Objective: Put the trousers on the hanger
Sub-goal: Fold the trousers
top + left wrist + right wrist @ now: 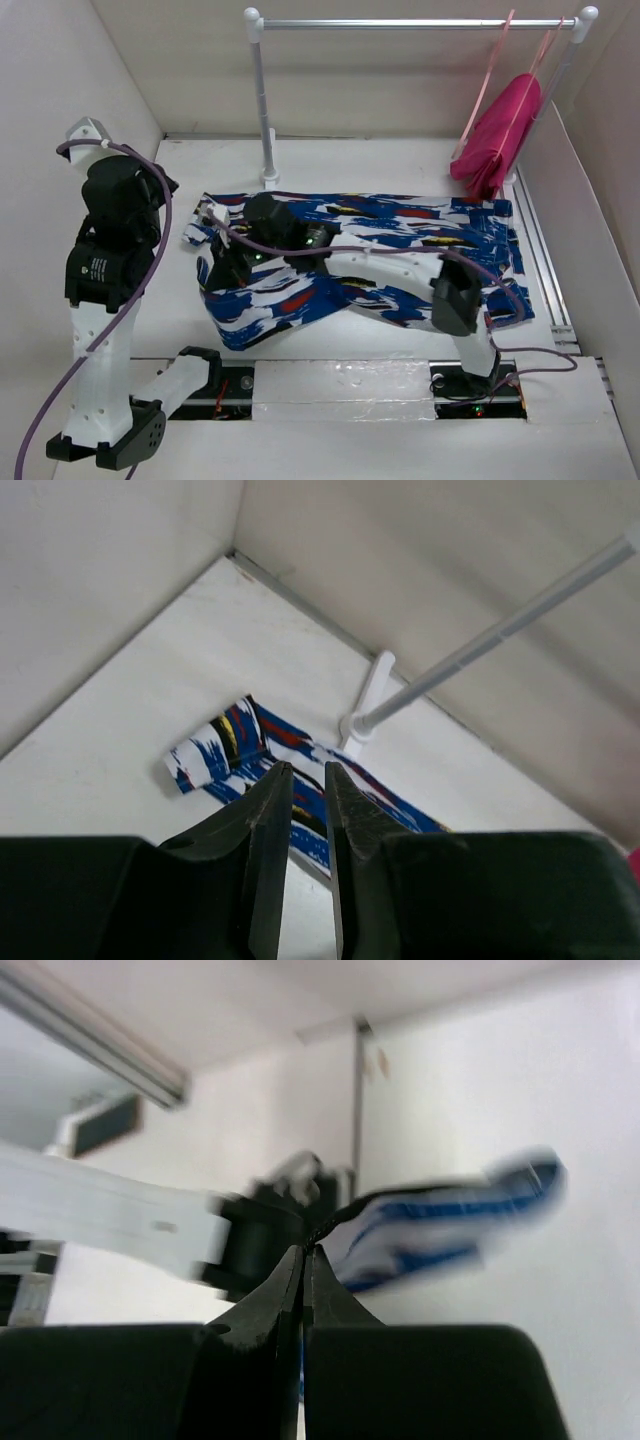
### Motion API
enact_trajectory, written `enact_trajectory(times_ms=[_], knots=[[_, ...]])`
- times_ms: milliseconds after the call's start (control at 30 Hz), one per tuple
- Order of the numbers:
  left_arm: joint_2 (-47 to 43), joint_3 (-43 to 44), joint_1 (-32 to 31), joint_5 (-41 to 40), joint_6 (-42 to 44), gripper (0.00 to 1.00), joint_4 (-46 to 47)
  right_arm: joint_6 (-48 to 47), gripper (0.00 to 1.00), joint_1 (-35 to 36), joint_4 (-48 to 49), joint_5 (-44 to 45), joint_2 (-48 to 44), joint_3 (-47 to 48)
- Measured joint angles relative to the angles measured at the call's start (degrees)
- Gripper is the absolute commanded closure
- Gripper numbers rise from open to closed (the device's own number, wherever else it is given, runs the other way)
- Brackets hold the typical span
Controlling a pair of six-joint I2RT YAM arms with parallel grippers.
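The trousers (pixel 400 250), in a blue, white and red print, lie spread across the table, with their left part bunched and folded over. My right gripper (pixel 210 272) reaches across them to the left end. In the right wrist view it (pixel 303 1250) is shut on an edge of the cloth (pixel 440 1225), which trails off blurred to the right. My left gripper (pixel 160 190) is raised at the far left, above the table. In the left wrist view it (pixel 307 768) is empty with a narrow gap, above the trousers' corner (pixel 230 745). The thin light-pink hanger (pixel 492 68) hangs on the rail at back right.
A silver rail (pixel 420 22) on white posts (pixel 268 150) spans the back; it also shows in the left wrist view (pixel 500 630). A magenta-pink garment (pixel 500 135) hangs on a second hanger at the rail's right end. White walls enclose the table on the left, back and right.
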Motion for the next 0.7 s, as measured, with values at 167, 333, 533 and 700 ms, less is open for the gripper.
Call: enact_trajectory(times_ms=[167,333,533,700], knots=[[0.9,1.75,0.0,-4.5,0.96,0.82,-0.11,-0.74,1.0,-0.61,3.28,-3.26,-2.99,6.1],[2.64,1.75,0.0,-7.96,1.92,0.82,-0.81,-1.11,1.0,-2.67,-0.68,-1.75,15.04,27.3],[3.43,-2.14,0.0,-9.92,2.93,0.79,-0.52,2.97,0.84,-10.1,-7.17,4.76,34.42,32.7],[2.01,-12.09,0.37,-8.79,3.1,0.71,0.15,2.64,0.34,-16.22,-10.12,11.89,27.08,19.8]])
